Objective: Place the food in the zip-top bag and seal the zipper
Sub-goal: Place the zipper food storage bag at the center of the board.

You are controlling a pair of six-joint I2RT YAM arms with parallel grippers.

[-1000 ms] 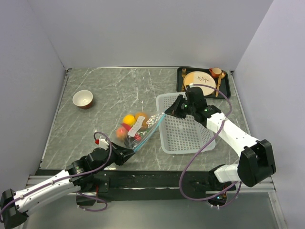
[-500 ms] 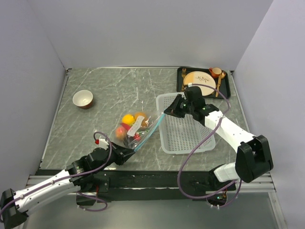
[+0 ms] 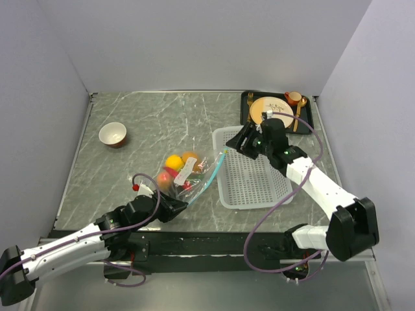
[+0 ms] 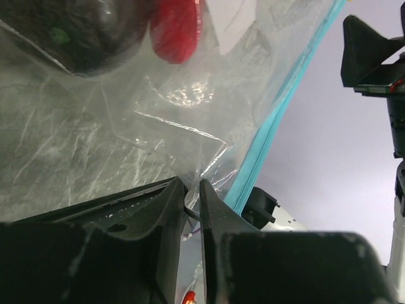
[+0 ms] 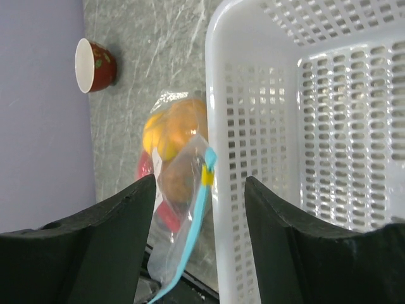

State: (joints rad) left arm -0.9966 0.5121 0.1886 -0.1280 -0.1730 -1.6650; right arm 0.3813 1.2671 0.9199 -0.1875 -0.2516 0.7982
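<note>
You have bare desk (image 3: 149,123) left of the bag (image 3: 183,173); the basket (image 3: 253,184) crowds its right, and the bowl (image 3: 113,135) stands well apart.

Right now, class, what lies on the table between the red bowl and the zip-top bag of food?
Nothing: the stretch of grey marble table between the red bowl and the zip-top bag is bare, as the top external view shows.

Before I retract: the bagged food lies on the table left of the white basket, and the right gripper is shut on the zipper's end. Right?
Not shut: the right wrist view shows the right gripper open, fingers wide apart, with the zipper end lying free between them. The food, in the zip-top bag, lies on the table left of the white basket.
</note>
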